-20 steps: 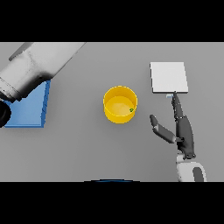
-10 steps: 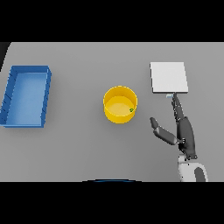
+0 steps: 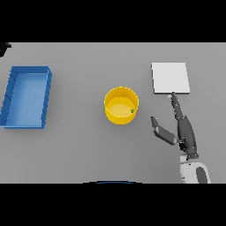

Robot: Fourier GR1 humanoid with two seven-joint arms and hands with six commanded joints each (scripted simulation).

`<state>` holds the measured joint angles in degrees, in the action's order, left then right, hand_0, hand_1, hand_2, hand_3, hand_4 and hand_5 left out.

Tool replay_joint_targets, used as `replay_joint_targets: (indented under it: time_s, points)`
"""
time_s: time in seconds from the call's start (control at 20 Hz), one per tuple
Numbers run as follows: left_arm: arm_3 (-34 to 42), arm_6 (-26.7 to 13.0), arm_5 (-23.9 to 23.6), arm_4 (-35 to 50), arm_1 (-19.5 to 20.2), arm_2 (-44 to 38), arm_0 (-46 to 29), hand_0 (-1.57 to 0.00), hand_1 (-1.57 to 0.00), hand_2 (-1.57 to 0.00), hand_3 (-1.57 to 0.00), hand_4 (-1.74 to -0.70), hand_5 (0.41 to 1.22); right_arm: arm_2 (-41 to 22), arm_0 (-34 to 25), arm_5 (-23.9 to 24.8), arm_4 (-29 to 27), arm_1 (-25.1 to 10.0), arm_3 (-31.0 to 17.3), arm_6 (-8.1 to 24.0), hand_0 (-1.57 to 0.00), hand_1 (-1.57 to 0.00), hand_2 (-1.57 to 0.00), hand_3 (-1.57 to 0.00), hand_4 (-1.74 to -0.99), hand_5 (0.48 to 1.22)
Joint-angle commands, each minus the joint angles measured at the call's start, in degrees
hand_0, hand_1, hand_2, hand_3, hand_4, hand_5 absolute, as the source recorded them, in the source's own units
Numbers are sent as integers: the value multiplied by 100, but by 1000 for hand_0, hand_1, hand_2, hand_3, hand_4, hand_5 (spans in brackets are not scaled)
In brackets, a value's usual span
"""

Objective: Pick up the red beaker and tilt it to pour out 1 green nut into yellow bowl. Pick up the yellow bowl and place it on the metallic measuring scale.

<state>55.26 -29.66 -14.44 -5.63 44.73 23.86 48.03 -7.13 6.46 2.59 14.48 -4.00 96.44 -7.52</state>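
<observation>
The right hand (image 3: 185, 132) lay nearest, fingers (image 3: 175, 106) straight, thumb splayed wide, holding nothing. At its ten o'clock sat the yellow bowl (image 3: 121, 105) (a green nut (image 3: 132, 111) inside). The metallic scale (image 3: 170, 77) lay at twelve, fingertips reaching its near edge, on the grey surface (image 3: 79, 150).

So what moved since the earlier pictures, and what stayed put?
The robot's left arm, which covered the blue bin a second ago, swung up and away to the left; only a dark tip remains at the upper left edge, so the whole bin shows. The yellow bowl with its green nut, the scale and the open right hand stayed put.
</observation>
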Motion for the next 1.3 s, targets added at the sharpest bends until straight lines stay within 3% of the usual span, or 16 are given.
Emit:
replay_joint_targets:
  time_s: [0.0,0.4,0.55,0.65,0.7,0.75,0.8,0.85,0.9,1.0,1.1,1.25]
  points:
    - [338,-164,-197,35,47,45,-282,-1571,-1571,-1571,-1450,-1741,1221,23,29,-10,-14,-37,40,15,1,1,1,1,-1206,653]
    - [1348,-514,-1125,454,126,211,-1655,-1571,-1571,-1571,-1509,-1741,1221,-8,39,-23,-10,-13,7,6,1,1,1,1,-1217,666]
    - [1206,-526,-1291,582,112,365,-1757,-1571,-1571,-1571,-1539,-1741,1117,-13,13,17,54,-22,-30,38,1,1,1,1,-1207,665]
    - [1120,-527,-1340,632,155,539,-1744,-1571,-1571,-1571,-1551,-1741,967,-22,104,0,24,-28,76,-88,1,1,1,1,-1205,664]
    - [1117,-523,-1284,644,206,657,-1712,-1571,-1571,-1571,-1555,-1667,908,-38,133,11,47,-18,55,-157,1,1,1,1,-1202,667]
    - [1225,-519,-1152,724,299,747,-1757,-1571,-1571,-1571,-1503,-1530,865,-29,151,23,56,-23,65,-87,1,1,1,1,-1197,664]
    - [1344,-512,-921,817,353,772,-1778,-1564,-1449,-1432,-1362,-1374,830,-26,132,34,39,7,40,-83,1,1,1,1,-1192,663]
    - [1488,-477,-682,997,421,785,-1849,-1457,-1180,-1187,-1129,-1229,803,-49,155,22,41,26,14,-123,1,1,1,1,-1188,663]
    - [1592,-527,-421,1180,534,787,-1898,-1166,-944,-959,-903,-1120,778,-88,199,34,75,42,77,-151,1,1,1,1,-1187,664]
    - [1636,-527,-98,1325,610,874,-1848,-746,-604,-613,-577,-968,740,-30,232,44,61,-24,96,-163,1,1,1,1,-1181,665]
    - [1827,-520,126,1455,769,881,-1911,-477,-386,-392,-369,-878,710,-45,196,26,82,-49,131,-114,1,1,1,1,-1184,667]
    - [1750,-529,239,1614,756,865,-1839,-244,-197,-200,-189,-815,684,-73,271,-15,53,-36,181,-111,1,1,1,1,-1187,666]
